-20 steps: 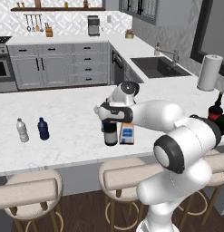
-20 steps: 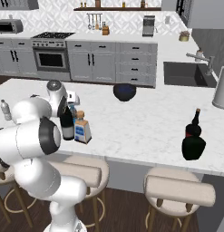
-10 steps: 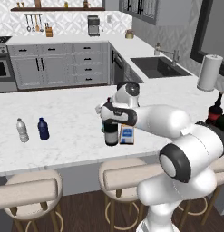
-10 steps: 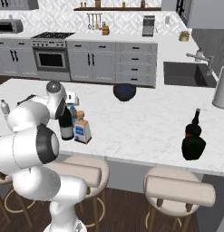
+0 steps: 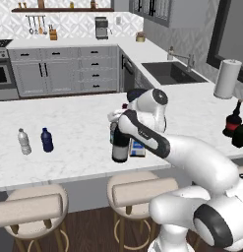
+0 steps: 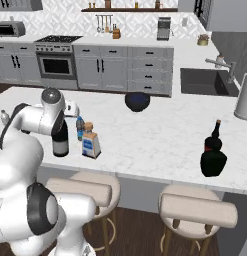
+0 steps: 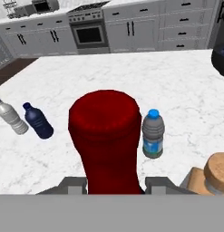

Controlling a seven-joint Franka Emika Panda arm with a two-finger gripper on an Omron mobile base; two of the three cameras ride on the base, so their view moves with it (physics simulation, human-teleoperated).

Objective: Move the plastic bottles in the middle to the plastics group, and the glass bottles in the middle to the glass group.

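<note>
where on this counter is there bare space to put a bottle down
Bare marble lies between the dark blue bottle and the wine bottle, and between the square bottle and the glass group. It is crowded around the water bottle.

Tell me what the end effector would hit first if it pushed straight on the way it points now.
Nothing new: the end effector is already shut on the wine bottle at its red foil neck. Straight on, it would likely just bear down along that bottle toward the counter.

No lettering can be read on any bottle label here.
</note>
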